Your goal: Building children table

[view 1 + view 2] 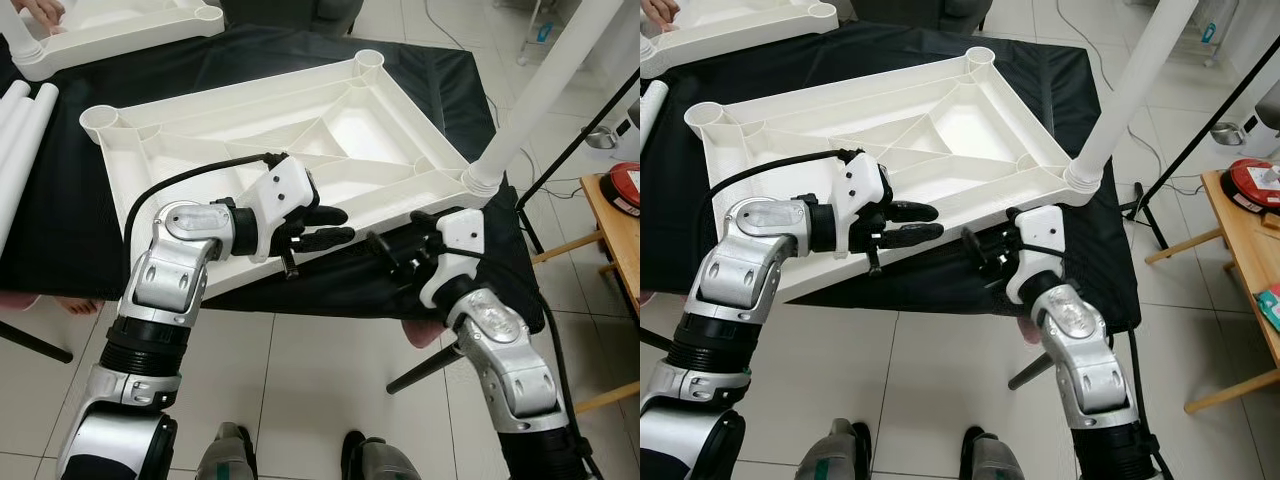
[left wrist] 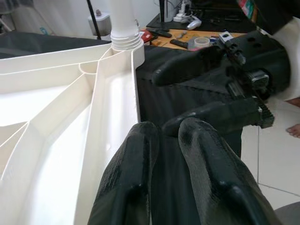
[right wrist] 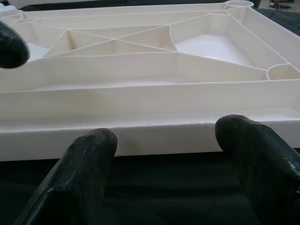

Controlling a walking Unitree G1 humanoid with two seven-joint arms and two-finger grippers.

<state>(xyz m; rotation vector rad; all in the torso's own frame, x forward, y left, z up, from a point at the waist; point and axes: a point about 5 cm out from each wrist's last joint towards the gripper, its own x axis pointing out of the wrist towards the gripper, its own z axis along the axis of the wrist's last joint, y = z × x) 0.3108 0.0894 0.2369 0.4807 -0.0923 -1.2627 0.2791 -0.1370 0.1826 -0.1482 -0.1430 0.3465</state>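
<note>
Left gripper (image 1: 335, 228): fingers slightly apart, nothing between them, hovering over the near edge of the tabletop; in the left wrist view the two fingertips (image 2: 140, 154) are side by side with a narrow gap.
Loose legs (image 1: 20, 130): white tubes lying at the far left on the black cloth.
Second tabletop (image 1: 120, 30): white, upside down, at the far left corner; a person's hand (image 1: 40, 8) rests on it.
Tabletop (image 1: 330, 130): white plastic, upside down on the black cloth (image 1: 60, 230), ribs facing up, round leg sockets at its corners.
Right gripper (image 1: 385, 255): fingers spread apart, holding nothing, just beside the near edge of the tabletop, pointing at its side wall; in the right wrist view both fingers (image 3: 89, 154) sit low before that wall (image 3: 150, 136).
Fitted leg (image 1: 540, 95): white tube standing in the tabletop's near right corner socket, leaning up and away to the right.
Wooden table (image 1: 620, 240): at the far right, a red round thing (image 1: 625, 185) on it.
Floor (image 1: 300, 390): pale tiles.
</note>
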